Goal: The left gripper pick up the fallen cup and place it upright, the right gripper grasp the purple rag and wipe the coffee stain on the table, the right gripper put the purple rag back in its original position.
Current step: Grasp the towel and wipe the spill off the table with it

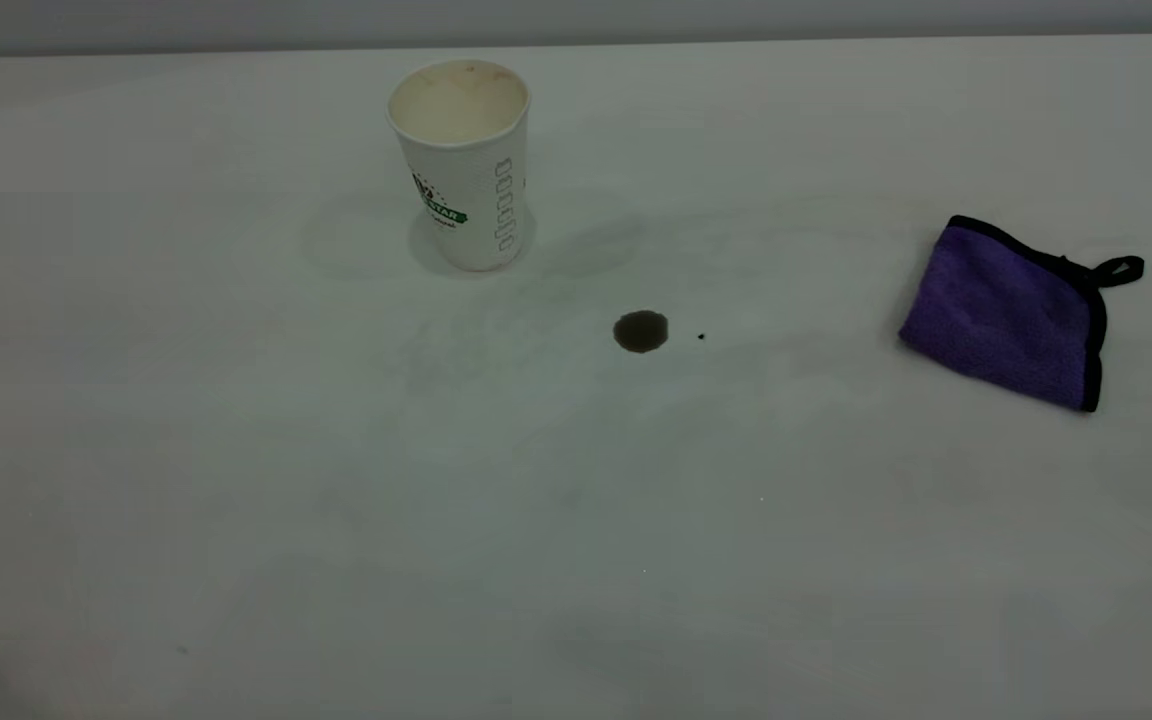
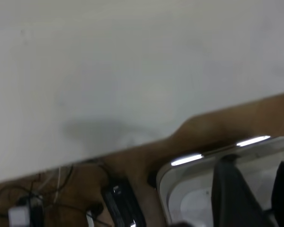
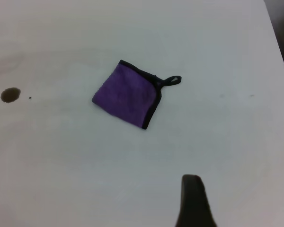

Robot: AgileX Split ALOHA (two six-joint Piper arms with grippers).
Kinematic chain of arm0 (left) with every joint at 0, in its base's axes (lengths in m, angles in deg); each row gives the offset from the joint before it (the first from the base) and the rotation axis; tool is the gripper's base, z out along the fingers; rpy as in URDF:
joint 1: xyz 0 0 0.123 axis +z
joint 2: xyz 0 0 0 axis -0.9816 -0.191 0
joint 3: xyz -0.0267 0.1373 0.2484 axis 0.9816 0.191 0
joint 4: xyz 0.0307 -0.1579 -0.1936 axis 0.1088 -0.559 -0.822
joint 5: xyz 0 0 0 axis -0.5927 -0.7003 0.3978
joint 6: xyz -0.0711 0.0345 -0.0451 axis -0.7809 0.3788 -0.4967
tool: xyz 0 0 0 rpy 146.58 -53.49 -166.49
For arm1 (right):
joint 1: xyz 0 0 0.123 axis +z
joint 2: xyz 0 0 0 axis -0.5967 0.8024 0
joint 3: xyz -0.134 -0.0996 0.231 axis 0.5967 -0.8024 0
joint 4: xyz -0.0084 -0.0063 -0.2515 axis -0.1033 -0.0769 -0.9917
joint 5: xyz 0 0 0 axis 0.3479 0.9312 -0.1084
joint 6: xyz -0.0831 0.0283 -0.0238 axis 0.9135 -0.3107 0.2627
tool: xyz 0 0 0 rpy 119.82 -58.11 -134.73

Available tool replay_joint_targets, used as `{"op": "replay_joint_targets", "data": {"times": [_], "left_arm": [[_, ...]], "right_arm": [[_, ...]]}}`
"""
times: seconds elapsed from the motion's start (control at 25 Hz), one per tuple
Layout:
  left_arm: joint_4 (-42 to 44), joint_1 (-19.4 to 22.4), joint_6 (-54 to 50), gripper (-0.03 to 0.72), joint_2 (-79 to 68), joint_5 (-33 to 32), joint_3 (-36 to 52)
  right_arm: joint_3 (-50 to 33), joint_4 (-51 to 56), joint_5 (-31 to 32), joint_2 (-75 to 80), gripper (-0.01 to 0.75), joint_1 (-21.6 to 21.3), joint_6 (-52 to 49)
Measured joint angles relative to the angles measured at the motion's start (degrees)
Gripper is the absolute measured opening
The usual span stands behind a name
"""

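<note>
White table (image 1: 236, 520) fills the exterior view: upright cup (image 1: 463, 175) upper left of centre, coffee stain (image 1: 641, 331) mid-frame, purple rag (image 1: 1006, 315) at right. Left wrist view shows table edge and cluttered floor. Right wrist view: rag centre; right gripper is open. A hasty wipe could smear the stain.

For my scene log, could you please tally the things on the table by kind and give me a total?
White tapered paper cup, standing upright: 1
Small folded purple microfibre rag with black edging: 1
Round dark brown coffee stain: 1
Tiny black speck beside the stain: 1
Total: 4, all on the plain white table
</note>
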Motion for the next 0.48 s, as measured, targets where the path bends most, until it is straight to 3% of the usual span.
{"op": "replay_joint_targets", "data": {"times": [0.24,0.48], "left_arm": [[2.92,7.95,-0.23,0.275,15.28,1.59,11.45],[3.7,12.73,-0.33,0.275,27.84,2.24,14.89]], "right_arm": [[0.0,0.0,0.0,0.0,0.545,0.0,0.0],[0.0,0.0,0.0,0.0,0.545,0.0,0.0]]}}
